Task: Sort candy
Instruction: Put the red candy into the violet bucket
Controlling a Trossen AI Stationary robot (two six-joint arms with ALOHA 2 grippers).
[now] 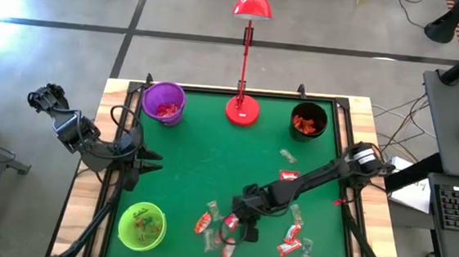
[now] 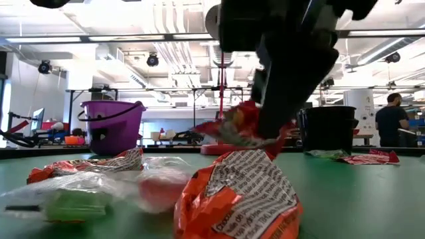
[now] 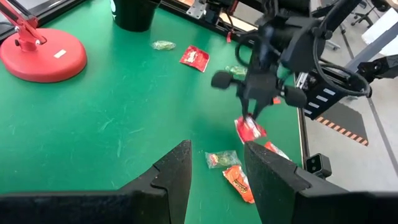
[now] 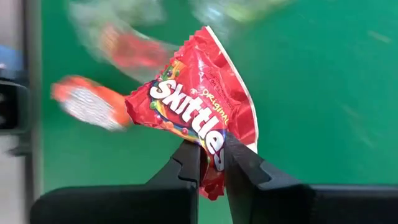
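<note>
Green felt covers my table (image 1: 203, 155), and the red lamp base (image 1: 242, 110) at its far edge is my landmark. My right gripper (image 4: 211, 158) is pinching a red Skittles packet (image 4: 196, 109) by one end, fingers pressed on the wrapper, lifted just off the felt on the near side of the table, well away from the lamp base toward me. Around and below it lies the rest of the candy (image 1: 221, 230): I count roughly eight loose pieces near the front edge, plus two more, a red one (image 1: 289, 176) and a greenish one (image 1: 287, 156), between the pile and the lamp base.

Three cups stand on the table: a purple cup (image 1: 163, 103) just left of the lamp base, a black cup (image 1: 308, 120) just right of it, and a green cup (image 1: 141, 224) at the front left, far from the base. My left gripper (image 3: 214, 165) waits at the left edge, between the purple and green cups, fingers spread and empty.

My worry is the grip: I hold only a thin edge of crinkly wrapper, so a quick swing could let the packet slide out, or I could drop it in the wrong cup.
</note>
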